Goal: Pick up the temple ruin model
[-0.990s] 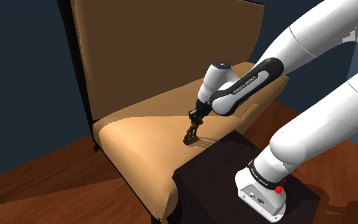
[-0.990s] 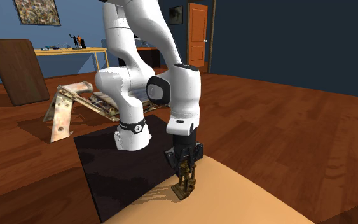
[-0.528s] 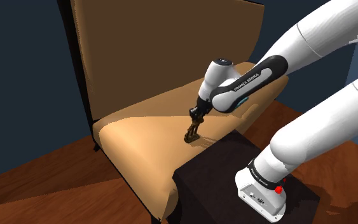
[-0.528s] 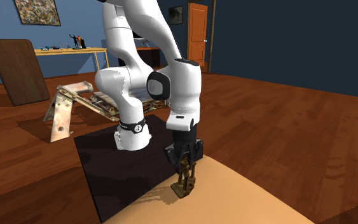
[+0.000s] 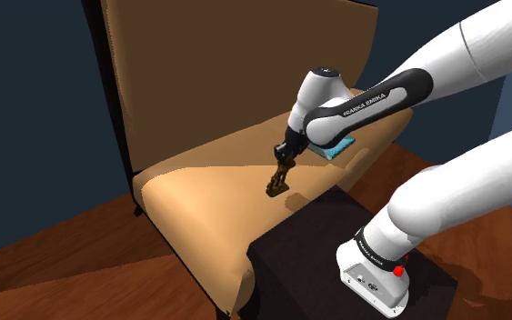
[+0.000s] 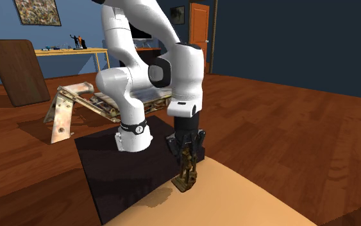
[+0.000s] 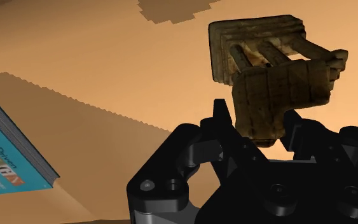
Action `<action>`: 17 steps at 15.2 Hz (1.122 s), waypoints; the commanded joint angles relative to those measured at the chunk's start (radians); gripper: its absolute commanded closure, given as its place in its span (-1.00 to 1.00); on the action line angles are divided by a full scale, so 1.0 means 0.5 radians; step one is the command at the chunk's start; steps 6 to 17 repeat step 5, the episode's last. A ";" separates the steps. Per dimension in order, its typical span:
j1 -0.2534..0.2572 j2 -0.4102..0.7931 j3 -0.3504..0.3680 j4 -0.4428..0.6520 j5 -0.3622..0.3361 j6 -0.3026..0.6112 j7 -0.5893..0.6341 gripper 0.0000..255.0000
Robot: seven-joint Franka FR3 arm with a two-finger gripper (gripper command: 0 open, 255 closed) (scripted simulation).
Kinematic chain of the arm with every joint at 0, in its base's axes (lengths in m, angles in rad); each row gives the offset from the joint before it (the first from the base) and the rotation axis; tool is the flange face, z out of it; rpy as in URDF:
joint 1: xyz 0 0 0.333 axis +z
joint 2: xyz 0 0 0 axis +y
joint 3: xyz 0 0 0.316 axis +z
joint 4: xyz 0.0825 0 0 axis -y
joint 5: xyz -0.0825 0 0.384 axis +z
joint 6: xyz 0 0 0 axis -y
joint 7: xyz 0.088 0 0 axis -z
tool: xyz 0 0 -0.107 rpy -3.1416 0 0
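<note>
SEAT: tan cushioned sofa seat (image 5: pixel 199 182) | THING: brown stone-look columned temple ruin model (image 5: pixel 276 185) low over that seat, contact unclear; long axis near upright, base pointing down, top up | GRIPPER: all-black two-finger gripper (image 5: pixel 283 166) pinching model's top end | RISK: may slip or swing, gripped at one end only; teal flat book (image 5: pixel 337 152) near right.

The black gripper (image 7: pixel 258 121) had its two fingers (image 7: pixel 222 118) closed against the near end of the model (image 7: pixel 269 63), a weathered brown block with short columns running to a stepped slab at its far end. Behind it lay the tan cushion (image 7: pixel 107 57), with a jagged darker patch beyond the model. A teal-edged book (image 7: pixel 6 159) lay off to one side of the gripper.
</note>
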 commanded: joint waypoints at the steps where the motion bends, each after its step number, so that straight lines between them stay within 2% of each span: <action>1: 0.016 -0.067 -0.010 0.014 0.022 -0.081 -0.020 1.00; 4: 0.027 -0.127 -0.020 0.034 0.039 -0.162 -0.037 1.00; 17: 0.027 -0.128 -0.020 0.034 0.039 -0.162 -0.037 1.00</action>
